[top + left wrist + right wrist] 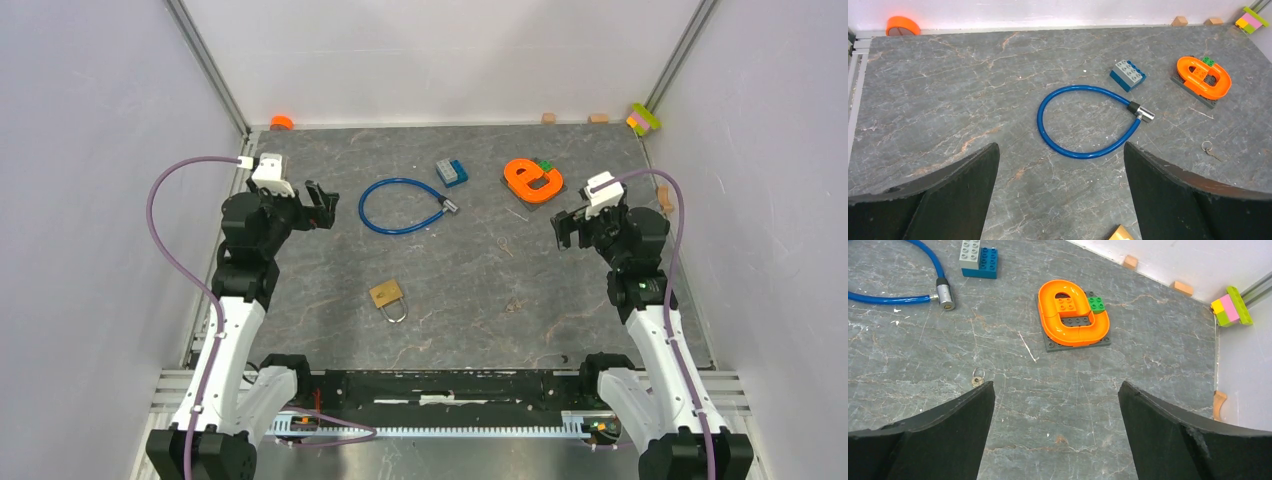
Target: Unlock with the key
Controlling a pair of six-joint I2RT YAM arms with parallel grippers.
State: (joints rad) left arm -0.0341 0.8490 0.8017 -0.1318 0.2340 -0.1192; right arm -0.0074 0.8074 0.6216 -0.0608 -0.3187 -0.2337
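while the padlock [387, 294] and key [977, 378] lie untouched, left gripper [324, 206] and right gripper [563, 229] hover raised, fingers spread, empty.

Work surface is a dark grey marble-look tabletop [470, 300], matte, with pale and rust-coloured veins and a few light scuffs. It is boxed in on three sides by plain white panels: back wall [440, 60], left wall [90, 150] and right wall [770, 150], the side ones with a faint lilac cast. Silver aluminium posts [210, 65] stand in both back corners. Slotted aluminium framing [740, 385] runs along the near edge. Light is even and diffuse, shadows soft.
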